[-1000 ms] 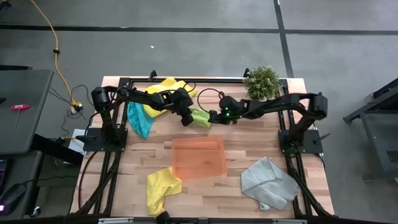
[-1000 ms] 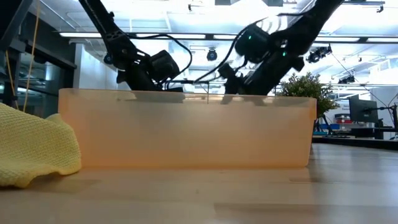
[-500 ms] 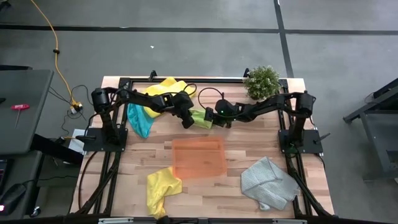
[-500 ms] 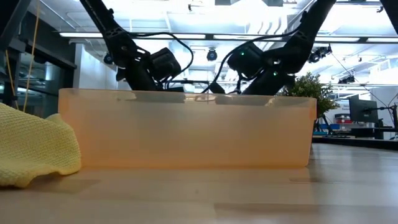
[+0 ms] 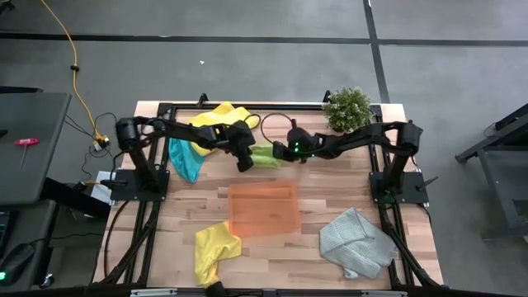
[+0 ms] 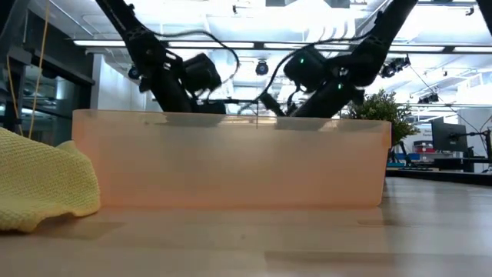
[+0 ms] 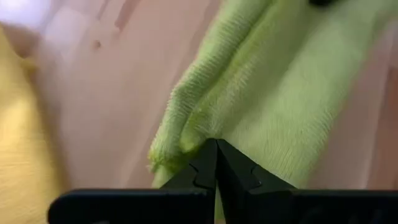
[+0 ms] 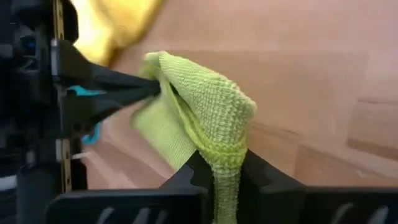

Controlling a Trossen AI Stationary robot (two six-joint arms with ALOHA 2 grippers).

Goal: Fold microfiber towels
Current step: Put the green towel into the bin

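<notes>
A lime green towel (image 5: 264, 153) sits bunched on the far middle of the table, between my two grippers. My left gripper (image 5: 247, 158) is shut on its left end and my right gripper (image 5: 279, 153) is shut on its right end. Beyond my left arm a yellow towel (image 5: 219, 115) lies partly over a teal-blue towel (image 5: 186, 158). A second yellow towel (image 5: 214, 247) and a light grey towel (image 5: 356, 243) lie crumpled near the front edge. In the low view the tray wall hides the green towel and both pairs of fingertips. My left gripper pinches the green towel's bunched left edge (image 7: 198, 138) between its two shut fingers, coming steeply down from the table's left. Folds of cloth spread away beyond the fingertips. My right gripper pinches a gathered fold at the towel's right end (image 8: 219, 149) between its two fingers, slanting down from the table's right. Several layers sit in the pinch. The cloth arches up, then runs slack to the left gripper's fingers (image 8: 124, 84).
A translucent orange tray (image 5: 264, 208) lies at the table's middle, just nearer than the grippers. A small potted plant (image 5: 346, 107) stands at the far right corner. Black cables (image 5: 272, 124) loop behind the green towel. Bare wood shows right of the tray.
My right gripper has moved toward the table's left, up to the green towel's right end, where it now has hold of the cloth. The towel has bunched up between the two grippers. My left gripper has stayed on the towel's left end.
</notes>
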